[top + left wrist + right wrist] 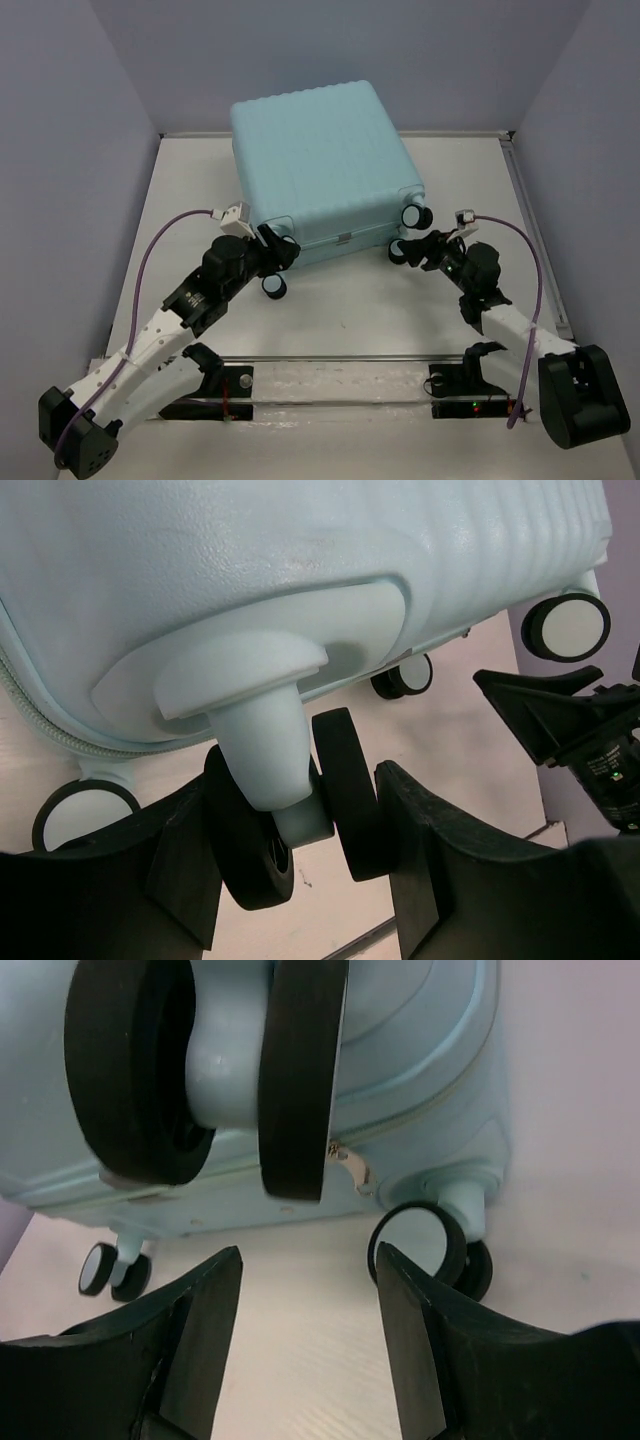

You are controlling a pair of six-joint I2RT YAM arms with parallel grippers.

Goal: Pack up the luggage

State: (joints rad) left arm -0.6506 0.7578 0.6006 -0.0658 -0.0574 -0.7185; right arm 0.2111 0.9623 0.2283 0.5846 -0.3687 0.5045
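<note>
The luggage (320, 165) is a pale aqua ribbed hard-shell suitcase lying closed on the table, with its wheeled end toward the arms. My left gripper (276, 252) is at its near left corner. In the left wrist view its fingers (420, 830) press from both sides on a black double spinner wheel (345, 790) under the shell (250, 560). My right gripper (420, 250) is open and empty at the near right corner. In the right wrist view it (310, 1290) sits just short of a double wheel (295, 1080), with the table showing between its fingers.
Another wheel (274, 287) rests on the table below the left gripper, and one more (415, 214) sticks out at the right corner. Grey walls close in the table on the left, right and back. A metal rail (340, 358) runs along the near edge.
</note>
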